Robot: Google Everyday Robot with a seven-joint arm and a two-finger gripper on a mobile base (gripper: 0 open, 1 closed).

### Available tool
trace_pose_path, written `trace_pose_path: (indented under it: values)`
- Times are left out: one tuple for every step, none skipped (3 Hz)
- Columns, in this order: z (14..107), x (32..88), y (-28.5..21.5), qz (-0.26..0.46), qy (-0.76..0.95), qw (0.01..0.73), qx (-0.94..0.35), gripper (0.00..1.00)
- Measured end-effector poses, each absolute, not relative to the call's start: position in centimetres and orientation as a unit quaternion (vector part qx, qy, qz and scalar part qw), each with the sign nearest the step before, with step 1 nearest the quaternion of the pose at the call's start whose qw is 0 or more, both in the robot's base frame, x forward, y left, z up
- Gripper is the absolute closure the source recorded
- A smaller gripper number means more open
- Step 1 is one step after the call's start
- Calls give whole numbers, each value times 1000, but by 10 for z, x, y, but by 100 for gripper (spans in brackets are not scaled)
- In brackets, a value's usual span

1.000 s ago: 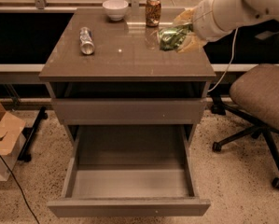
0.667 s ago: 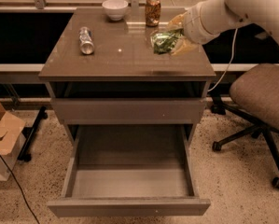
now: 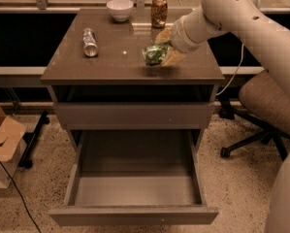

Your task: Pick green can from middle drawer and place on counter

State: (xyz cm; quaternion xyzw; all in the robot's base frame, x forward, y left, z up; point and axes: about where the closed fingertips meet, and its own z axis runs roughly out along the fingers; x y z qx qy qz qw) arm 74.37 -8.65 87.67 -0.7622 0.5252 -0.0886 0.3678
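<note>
Green can (image 3: 153, 56) — dented, shiny, tipped on a slant — loose between the pale fingers of the gripper (image 3: 160, 53), opening around it from the right and behind. Low over the right-hand half of the counter (image 3: 118, 64), near the front edge; perhaps resting on the glossy slab, perhaps a touch above it — hard to tell from this angle. Faint green reflection on the surface just under it. Reaching in from the upper right, a thick white arm (image 3: 241, 18), angled down to the wrist.

Elsewhere on the counter: a silver can (image 3: 89, 41) lying on its side toward the left, well apart from the green one; an orange-brown can (image 3: 159, 11) standing upright at the back, just behind the gripper; a white bowl (image 3: 120, 8) at the back, left of that can.

Below, a closed upper drawer (image 3: 135, 114), flat-fronted. Under it the middle drawer (image 3: 135, 191), pulled well out, grey floor showing.

To the right of the cabinet, an office chair (image 3: 266, 98). At the far left on the speckled floor, a cardboard box (image 3: 3, 141).
</note>
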Motion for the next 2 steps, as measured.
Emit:
trace_pose_path:
  values:
    - [874, 744, -84, -86, 525, 367, -763, 1]
    - [873, 744, -83, -86, 525, 367, -764, 0]
